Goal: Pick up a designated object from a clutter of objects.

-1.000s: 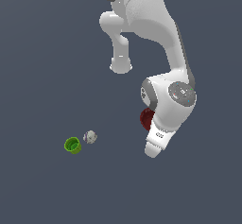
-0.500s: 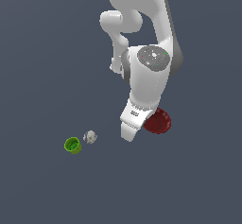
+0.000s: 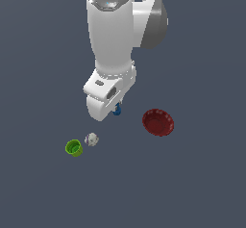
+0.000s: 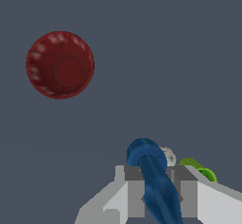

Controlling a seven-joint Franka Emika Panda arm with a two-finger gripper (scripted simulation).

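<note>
The claw [image 4: 158,185] is squeezed tight on the little dark-blue knobbly piece [image 4: 153,180]. The piece stands between the two grey fingers [image 4: 134,190], with its round end poking out past them. In the exterior view the blue piece [image 3: 116,110] peeks out under the white arm [image 3: 113,54], up off the grey floor [image 3: 202,183]. The dark-red ribbed bowl [image 3: 158,122] sits at about 4 o'clock from it. The grey-white lump [image 3: 92,139] and the bright-green cup [image 3: 74,147] lie close together at about 8 o'clock.
</note>
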